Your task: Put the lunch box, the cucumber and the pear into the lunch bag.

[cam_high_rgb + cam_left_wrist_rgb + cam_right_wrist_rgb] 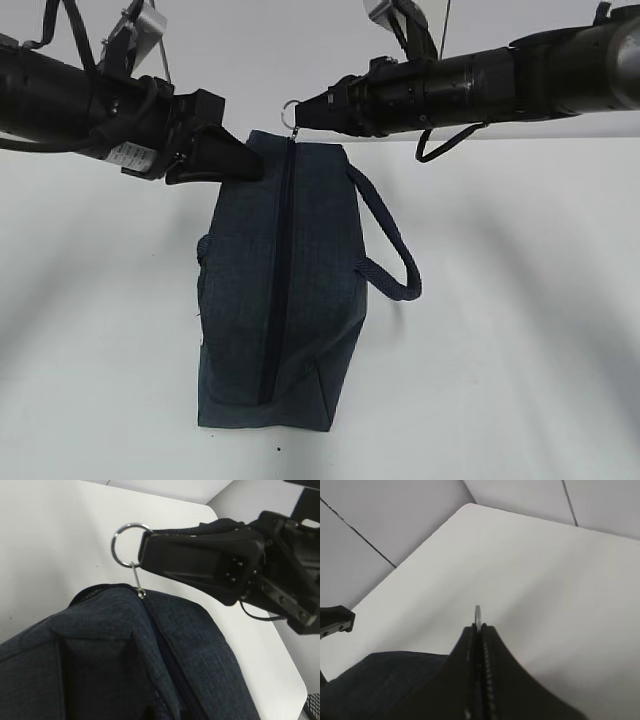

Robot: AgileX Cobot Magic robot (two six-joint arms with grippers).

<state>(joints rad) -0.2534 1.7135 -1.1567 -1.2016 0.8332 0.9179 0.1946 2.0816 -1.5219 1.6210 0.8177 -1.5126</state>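
The dark navy lunch bag [290, 290] stands on end on the white table, its zipper [278, 290] running shut down its length. My left gripper [243, 166] is shut on the fabric at the bag's top left corner. My right gripper [303, 115] comes in from the right and is shut on the silver ring pull [289, 109] at the bag's top. The left wrist view shows the ring pull [127, 545] pinched in the right gripper [143, 555] above the lunch bag [125, 650]. In the right wrist view the ring pull [478, 614] pokes out between the closed right gripper [479, 628]. Lunch box, cucumber and pear are out of view.
The bag's padded loop handle [393, 255] hangs out to the right. The white table [520, 330] lies all round the bag. Its far corner and edge [470, 507] show in the right wrist view, with grey floor tiles beyond.
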